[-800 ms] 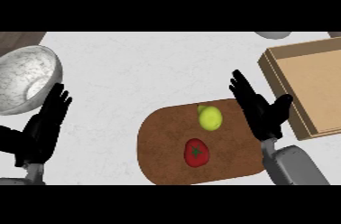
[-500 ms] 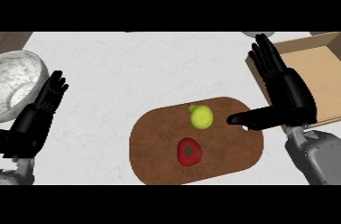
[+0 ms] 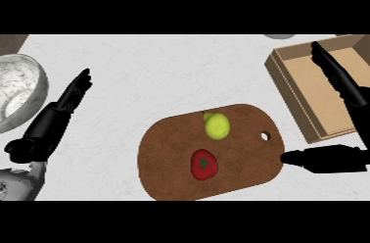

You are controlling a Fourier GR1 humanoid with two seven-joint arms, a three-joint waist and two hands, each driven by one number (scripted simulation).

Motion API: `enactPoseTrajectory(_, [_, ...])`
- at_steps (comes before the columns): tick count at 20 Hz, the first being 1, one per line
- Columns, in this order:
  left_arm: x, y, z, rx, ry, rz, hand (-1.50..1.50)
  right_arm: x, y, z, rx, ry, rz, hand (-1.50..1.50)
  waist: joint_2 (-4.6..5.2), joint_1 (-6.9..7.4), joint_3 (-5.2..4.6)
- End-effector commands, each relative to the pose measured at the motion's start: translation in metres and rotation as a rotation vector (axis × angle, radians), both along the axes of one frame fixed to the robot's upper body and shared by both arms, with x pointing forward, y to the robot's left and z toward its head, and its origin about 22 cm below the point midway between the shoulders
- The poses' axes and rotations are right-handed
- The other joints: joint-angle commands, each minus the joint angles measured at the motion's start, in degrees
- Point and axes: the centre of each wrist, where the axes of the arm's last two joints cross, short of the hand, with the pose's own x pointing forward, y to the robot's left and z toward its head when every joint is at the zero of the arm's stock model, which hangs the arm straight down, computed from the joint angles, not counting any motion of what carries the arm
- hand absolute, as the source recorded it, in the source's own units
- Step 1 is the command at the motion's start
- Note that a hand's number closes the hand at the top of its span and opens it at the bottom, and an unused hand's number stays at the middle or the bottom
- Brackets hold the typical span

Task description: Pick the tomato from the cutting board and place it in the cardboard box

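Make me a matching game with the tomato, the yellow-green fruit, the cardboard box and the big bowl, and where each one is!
Things:
1. tomato
2. yellow-green fruit
3. cardboard box
4. bowl

Places:
A. at the counter's left edge
B. on the cutting board, farther from the robot
C. at the counter's right edge
D. on the cutting board, nearer the robot

Pairs: 1-D, 2-B, 3-C, 4-A

The tomato point(image 3: 204, 164) lay on the cutting board point(image 3: 166, 154), a lime point(image 3: 217, 126) at its 12 o'clock, the cardboard box point(image 3: 307, 85) at 2 o'clock, a bowl point(image 3: 18, 92) at 10.
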Motion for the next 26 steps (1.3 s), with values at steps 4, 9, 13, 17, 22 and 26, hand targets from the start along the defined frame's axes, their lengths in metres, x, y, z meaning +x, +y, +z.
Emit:
enactPoseTrajectory(4, [0.007,-0.006,0.002,0.013,-0.021,-0.071,0.00,-0.029,0.012,0.016,-0.314,-0.065,0.075,-1.50,0.31,2.18,-0.04])
enactPoseTrajectory(9, [0.015,-0.003,-0.007,0.016,-0.013,-0.069,0.00,-0.046,0.025,0.023,-0.617,0.095,0.104,-1.50,0.49,2.22,-0.17])
enactPoseTrajectory(13, [0.013,-0.006,-0.006,0.023,-0.005,-0.077,0.00,-0.075,0.058,0.043,-0.769,0.140,0.135,-1.50,0.24,3.03,-0.23])
enactPoseTrajectory(17, [0.011,-0.022,-0.008,0.012,-0.016,-0.074,0.00,-0.075,0.085,0.042,-0.889,0.168,0.094,-1.50,0.31,3.71,-0.18])
enactPoseTrajectory(22, [0.024,-0.004,0.001,0.014,-0.005,-0.087,0.00,-0.077,0.141,0.029,-0.961,0.243,0.079,-1.50,0.42,3.88,-0.26])
enactPoseTrajectory(26, [0.024,0.003,-0.002,0.023,-0.025,-0.061,0.00,-0.099,0.158,0.019,-0.961,0.301,0.077,-1.50,0.17,2.53,-0.15])
